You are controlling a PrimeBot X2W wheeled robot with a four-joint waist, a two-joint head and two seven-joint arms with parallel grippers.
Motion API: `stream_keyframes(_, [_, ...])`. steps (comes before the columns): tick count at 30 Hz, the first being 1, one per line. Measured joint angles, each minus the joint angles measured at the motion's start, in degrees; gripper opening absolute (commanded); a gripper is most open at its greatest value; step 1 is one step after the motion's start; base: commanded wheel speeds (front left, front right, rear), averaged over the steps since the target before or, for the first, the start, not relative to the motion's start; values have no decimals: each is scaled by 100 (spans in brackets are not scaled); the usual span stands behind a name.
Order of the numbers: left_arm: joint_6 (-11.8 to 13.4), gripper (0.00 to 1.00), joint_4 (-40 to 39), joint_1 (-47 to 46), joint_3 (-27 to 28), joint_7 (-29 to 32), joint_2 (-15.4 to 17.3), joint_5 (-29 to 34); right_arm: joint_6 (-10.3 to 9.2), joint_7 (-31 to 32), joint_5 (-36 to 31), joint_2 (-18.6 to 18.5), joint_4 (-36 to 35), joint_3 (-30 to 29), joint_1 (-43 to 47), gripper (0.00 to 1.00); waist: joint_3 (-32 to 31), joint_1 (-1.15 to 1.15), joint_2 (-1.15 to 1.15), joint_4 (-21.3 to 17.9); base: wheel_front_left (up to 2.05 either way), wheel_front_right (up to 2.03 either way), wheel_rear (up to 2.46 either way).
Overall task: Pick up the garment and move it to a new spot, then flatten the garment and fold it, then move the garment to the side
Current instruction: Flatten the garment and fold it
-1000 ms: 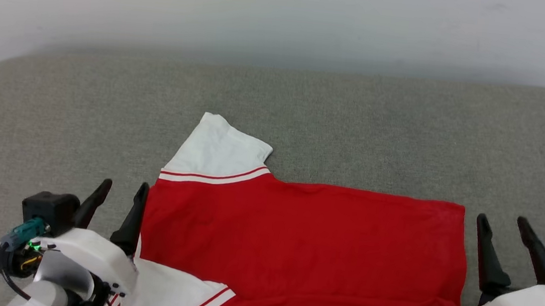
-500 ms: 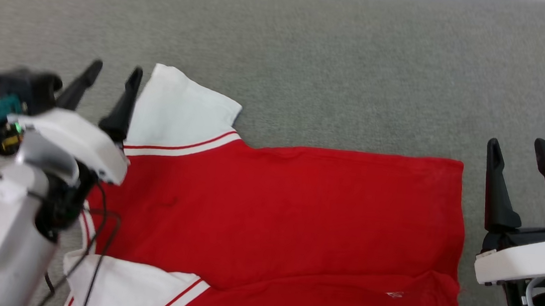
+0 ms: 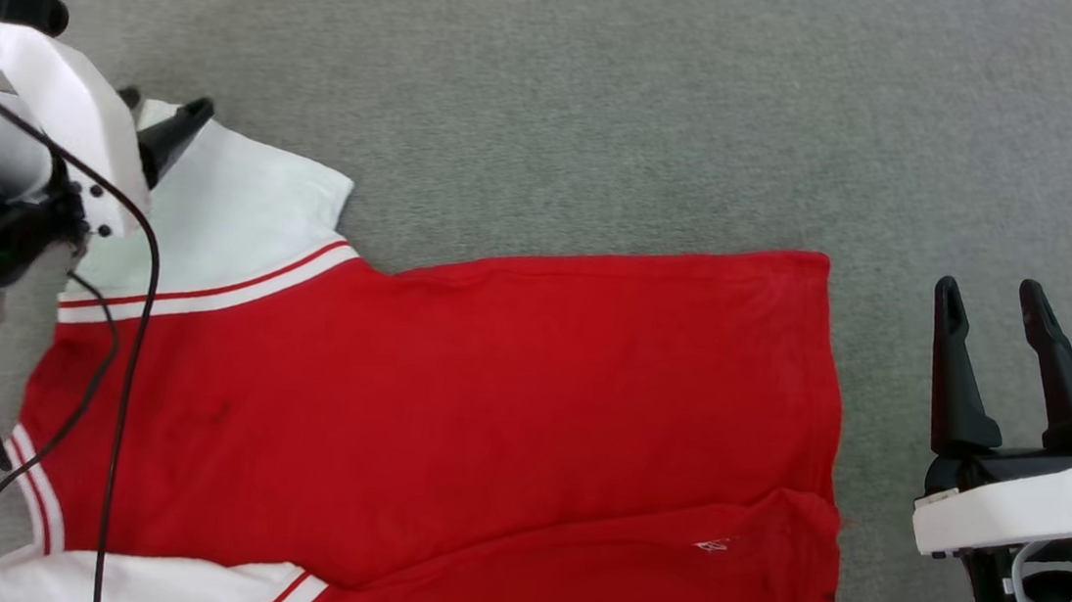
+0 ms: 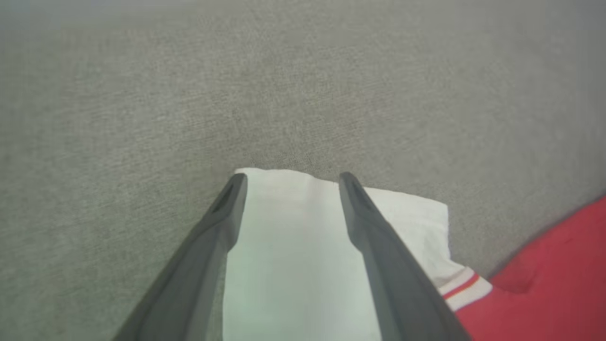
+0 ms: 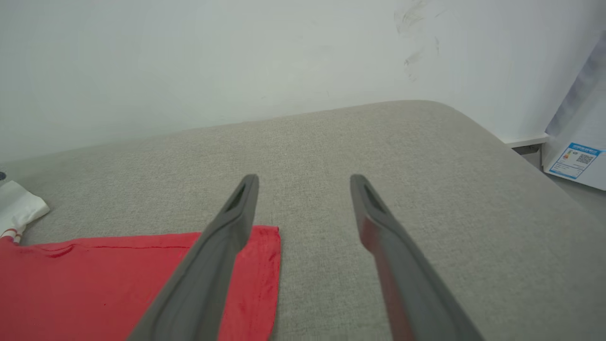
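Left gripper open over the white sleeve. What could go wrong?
Left gripper sits at the edge of the sleeve: closing may pinch little fabric and slip. Its black cable hangs over the garment and could drag it. Right gripper is off the hem; a one-sided pull may skew it.

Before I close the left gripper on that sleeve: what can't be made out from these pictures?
Left gripper, head view: its white wrist housing hides most of one finger; contact with the sleeve is unclear.
Shirt, head view: near edge and other sleeve cut off by the bottom edge.
Small white mark, head view: too small to read.
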Motion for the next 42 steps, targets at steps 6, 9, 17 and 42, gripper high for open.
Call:
stream_keyframes(6, [132,100,399,-146,-119,1070,236,-213,0,-143,144,1,202,45,-1,100,149,0,0,-240,0,0,0])
stream_keyframes(9, [259,100,527,-177,-127,1429,278,-325,0,-196,193,1,285,69,-3,100,202,0,0,-324,0,0,0])
stream_keyframes(17, [425,0,533,-196,-167,1992,310,-523,0,-134,386,1,435,172,-52,100,271,-2,0,-390,0,0,0])
stream_keyframes(42, [238,0,-701,-88,-216,616,-26,-169,0,3366,936,-932,1883,749,-1653,100,99,-1,0,454,0,0,0])
